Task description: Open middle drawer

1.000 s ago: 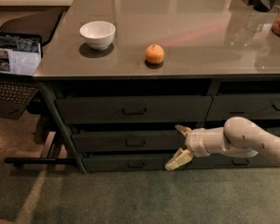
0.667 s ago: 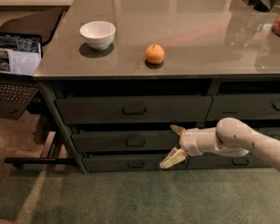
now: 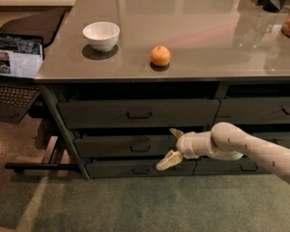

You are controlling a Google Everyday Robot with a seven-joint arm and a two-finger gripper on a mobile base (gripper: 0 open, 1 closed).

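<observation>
Grey countertop (image 3: 193, 18) sits above and behind the gripper. White arm (image 3: 261, 151) enters from lower right and ends in the gripper (image 3: 166, 149), which sits low in front of the drawer stack. Middle drawer (image 3: 111, 146) is directly behind the gripper and runs off to its left. Its bar handle (image 3: 140, 149) is just left of the fingertips, not touched. Fingers are spread wide, one up and one down, gripping nothing. Laptop (image 3: 14, 64) far left. White bowl (image 3: 101, 35) up-left, orange (image 3: 160, 56) straight above.
</observation>
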